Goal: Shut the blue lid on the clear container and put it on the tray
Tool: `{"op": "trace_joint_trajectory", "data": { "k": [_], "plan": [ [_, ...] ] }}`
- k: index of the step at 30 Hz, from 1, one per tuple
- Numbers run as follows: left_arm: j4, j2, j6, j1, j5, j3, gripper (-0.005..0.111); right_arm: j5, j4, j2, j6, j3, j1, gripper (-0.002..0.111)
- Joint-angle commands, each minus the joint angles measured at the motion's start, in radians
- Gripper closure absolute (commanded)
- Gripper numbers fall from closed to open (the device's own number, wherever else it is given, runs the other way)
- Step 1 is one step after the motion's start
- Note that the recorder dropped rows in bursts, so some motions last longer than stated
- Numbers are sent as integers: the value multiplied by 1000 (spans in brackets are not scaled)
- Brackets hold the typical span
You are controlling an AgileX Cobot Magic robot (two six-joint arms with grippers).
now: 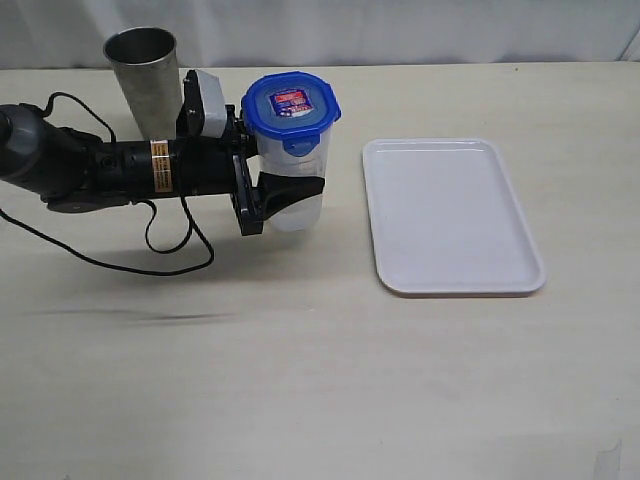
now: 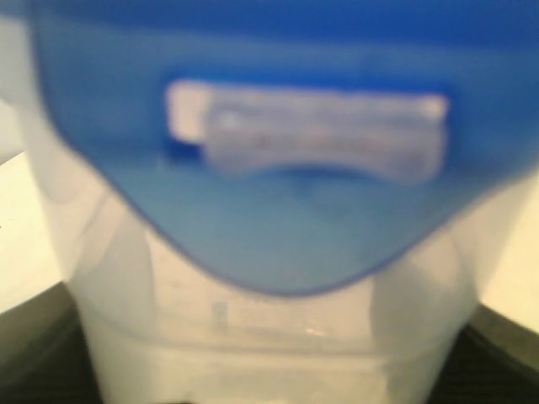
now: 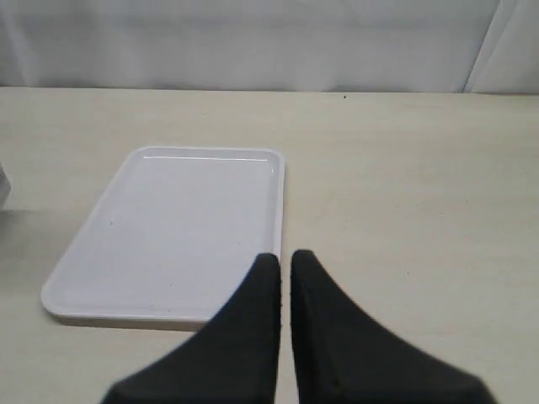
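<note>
Beige counter (image 1: 300,380): left gripper (image 1: 292,180) jaws pinch clear container (image 1: 297,217), blue lid (image 1: 290,105) on, near tray (image 1: 450,215); right gripper (image 3: 285,278) jaws pressed together.

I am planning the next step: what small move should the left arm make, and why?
Probably carry the clear container over onto the tray: the left gripper grips it, the blue lid sits on top, and it is beside the tray.

The clear container (image 1: 308,165) stood upright, capped by the blue lid (image 1: 291,104) with its red-and-white label facing up; the white tray (image 1: 452,215) lay flat to its right, apart.
</note>
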Motion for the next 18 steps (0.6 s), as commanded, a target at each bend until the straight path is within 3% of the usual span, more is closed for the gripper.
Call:
{"op": "trace_joint_trajectory", "data": {
  "k": [1,18],
  "plan": [
    [-27,-16,-5,-1,-37,-7,107,-54,-7,-4,0,55,-7,104],
    [-25,-16,-5,-1,-37,-7,107,-82,-7,-4,0,55,-7,104]
  ]
}}
